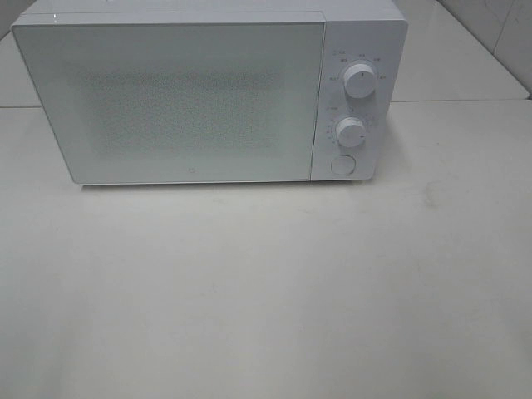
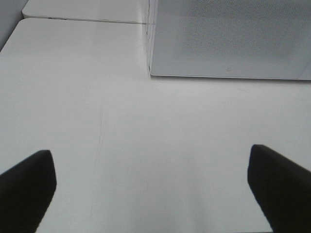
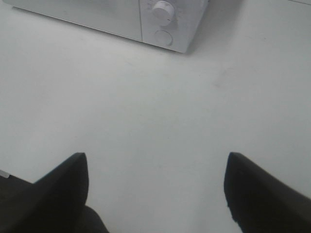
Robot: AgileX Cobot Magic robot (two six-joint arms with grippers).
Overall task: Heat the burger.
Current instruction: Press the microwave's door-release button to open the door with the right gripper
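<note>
The burger is out of view in every frame. A white microwave (image 1: 191,91) stands at the back of the table with its door shut; it also shows as the microwave (image 2: 228,39) in the left wrist view and the microwave (image 3: 121,17) in the right wrist view. My left gripper (image 2: 150,189) is open over bare table, short of the microwave's left front corner. My right gripper (image 3: 155,187) is open too, with nothing between its fingers, short of the control panel. Neither arm shows in the exterior high view.
The control panel on the microwave's right side carries an upper knob (image 1: 359,80), a lower knob (image 1: 351,130) and a round button (image 1: 342,165). The white table (image 1: 266,291) runs in front of the microwave. A seam between tabletops (image 2: 82,20) lies at the far left.
</note>
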